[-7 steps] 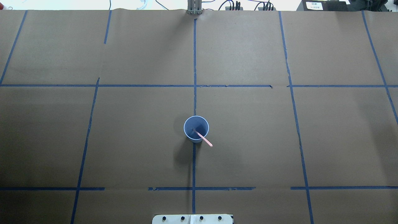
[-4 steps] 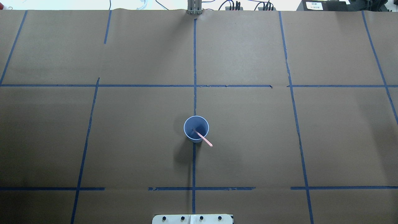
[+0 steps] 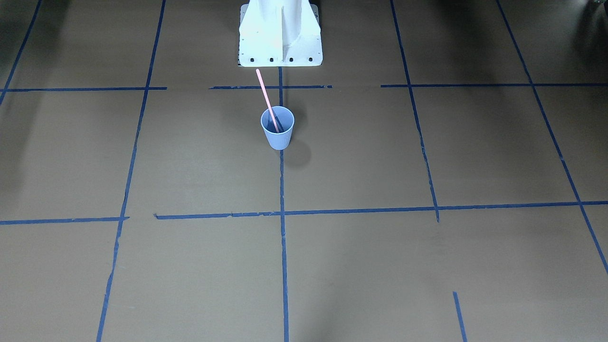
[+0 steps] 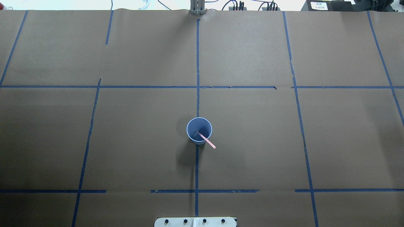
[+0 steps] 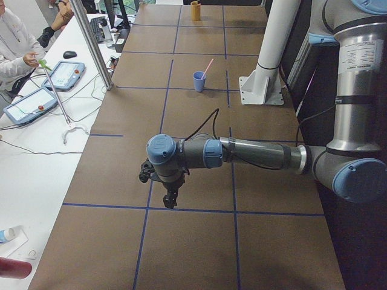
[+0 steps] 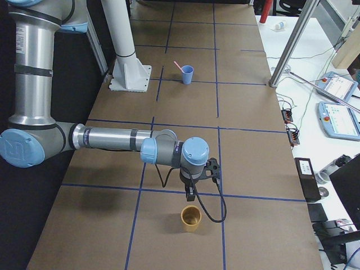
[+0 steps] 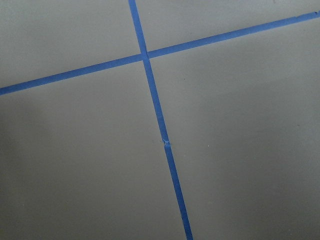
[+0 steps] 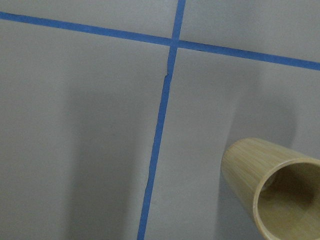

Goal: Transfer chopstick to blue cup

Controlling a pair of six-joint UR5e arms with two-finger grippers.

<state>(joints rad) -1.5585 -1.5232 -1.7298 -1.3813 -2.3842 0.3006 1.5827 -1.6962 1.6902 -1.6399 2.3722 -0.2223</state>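
The pale blue cup (image 4: 191, 126) stands upright on the centre tape line, near the robot's base. The pink chopstick (image 4: 209, 142) stands in it and leans over the rim toward the base; both also show in the front view, the cup (image 3: 278, 138) and the stick (image 3: 264, 90). No gripper shows in the overhead or front views. My left gripper (image 5: 170, 199) hangs low over the table far to the cup's left, and my right gripper (image 6: 190, 194) far to its right. I cannot tell whether either is open or shut.
A bamboo cup (image 6: 190, 219) stands just beyond my right gripper and shows in the right wrist view (image 8: 270, 185). The white robot base (image 3: 280, 33) is behind the blue cup. Operators and tablets (image 5: 27, 106) are at the far table.
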